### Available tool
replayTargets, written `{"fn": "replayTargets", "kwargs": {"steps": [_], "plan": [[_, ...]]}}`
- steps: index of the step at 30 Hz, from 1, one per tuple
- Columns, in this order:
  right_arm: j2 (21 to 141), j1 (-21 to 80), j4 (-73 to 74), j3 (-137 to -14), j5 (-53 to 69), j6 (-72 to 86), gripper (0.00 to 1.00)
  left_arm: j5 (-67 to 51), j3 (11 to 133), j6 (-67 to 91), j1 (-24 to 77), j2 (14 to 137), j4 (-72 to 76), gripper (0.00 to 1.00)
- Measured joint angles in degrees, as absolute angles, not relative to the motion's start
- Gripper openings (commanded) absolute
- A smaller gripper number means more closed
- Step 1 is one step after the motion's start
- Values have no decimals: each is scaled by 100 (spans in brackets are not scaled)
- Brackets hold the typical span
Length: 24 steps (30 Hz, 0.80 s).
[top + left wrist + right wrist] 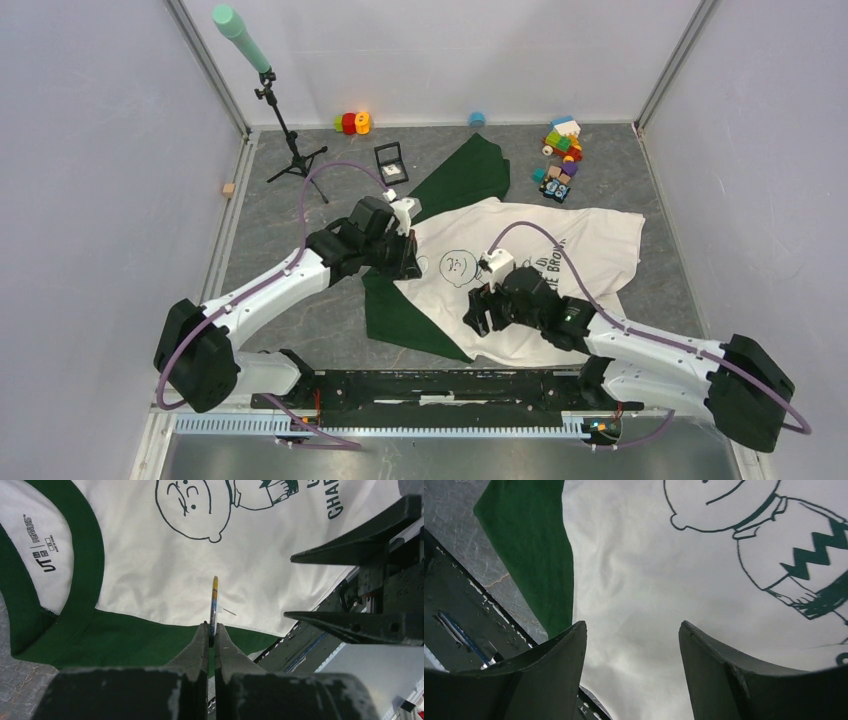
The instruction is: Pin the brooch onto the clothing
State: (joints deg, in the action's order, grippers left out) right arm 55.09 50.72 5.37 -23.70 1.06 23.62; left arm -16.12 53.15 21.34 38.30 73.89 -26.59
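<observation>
**Observer:** Left side, what's the state?

**Me:** My left tool [212, 632] has its fingers pinched together on the small, round, dull olive-gold brooch [214, 597]. I see the disc edge-on, standing up out of the fingertips. A thin metal pin [229, 611] juts from its side.

**Observer:** Where is it relative to the clothing?

**Me:** It is above the cream-white T-shirt with dark green sleeves [150, 575], which lies spread on the grey marbled desk [290, 215]. The brooch is over cream cloth on the shirt's left part. That spot is just beside the seam with the near green sleeve [125, 635] and left of the cartoon boy print [192, 510]. The green collar [92, 555] is nearby. The pin does not touch the cloth.

**Observer:** And the right side?

**Me:** My right tool [631, 650] has its fingers spread wide with nothing between them. It hangs over bare cream cloth on the near part of the shirt, right of the left tool and just near of the print. In the left wrist view its two dark fingers [360, 535] point toward the brooch but stay apart from it.

**Observer:** Anything else on the desk?

**Me:**
- A small black square box with white lining [391, 158] lies at the far side, left of the far green sleeve [470, 165].
- A black tripod carrying a mint-green cylinder [285, 140] stands far left.
- A heap of coloured toy blocks [560, 155] lies far right.
</observation>
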Motion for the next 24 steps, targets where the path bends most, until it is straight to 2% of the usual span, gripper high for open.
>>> {"fn": "replayTargets", "kwargs": {"steps": [9,24], "plan": [[6263,6066,-21,-2443,-690,2471,61,-1476,5308,2134,3778,7314,-2657,2],[7828,6178,-631,-3398,-1201,1949,46,-1197,5304,2134,3723,7094,-2716,2]]}}
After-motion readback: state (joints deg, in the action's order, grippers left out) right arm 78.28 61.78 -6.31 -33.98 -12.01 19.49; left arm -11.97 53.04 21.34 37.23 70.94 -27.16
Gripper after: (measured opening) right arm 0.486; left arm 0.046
